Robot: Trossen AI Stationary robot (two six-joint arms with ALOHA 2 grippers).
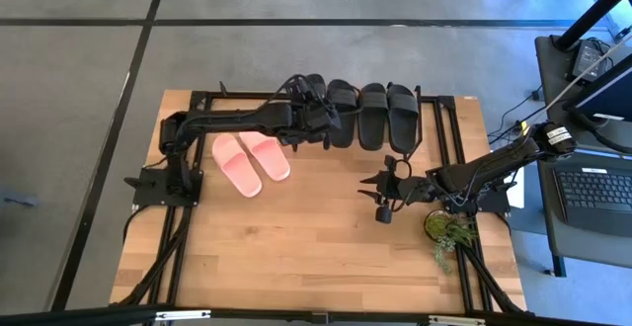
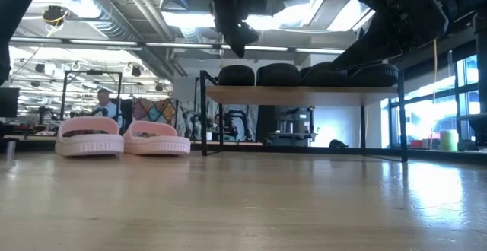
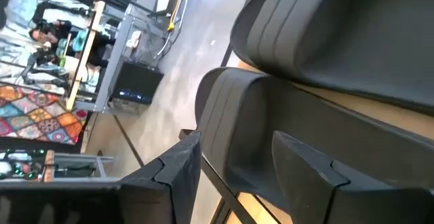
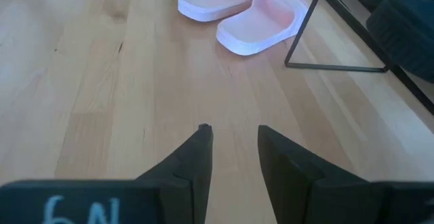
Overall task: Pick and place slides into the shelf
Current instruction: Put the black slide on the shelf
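1. We see four black slides (image 1: 357,114) in a row on the shelf (image 2: 304,94).
2. The pink pair (image 1: 250,160) lies on the table (image 1: 296,247), just beside the shelf.
3. The left end effector (image 1: 321,119) is at the leftmost black slide, fingers apart above it.
4. The right end effector (image 4: 232,153) hovers over the table, partly open and empty.

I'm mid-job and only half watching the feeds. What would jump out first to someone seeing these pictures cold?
First, the four black slides lined up side by side on the shelf at the table's far edge, with the left gripper open over the leftmost ones. Next, the pink pair lying together on the tabletop, left of the shelf. The right gripper hangs empty, fingers apart, above bare wood on the right.
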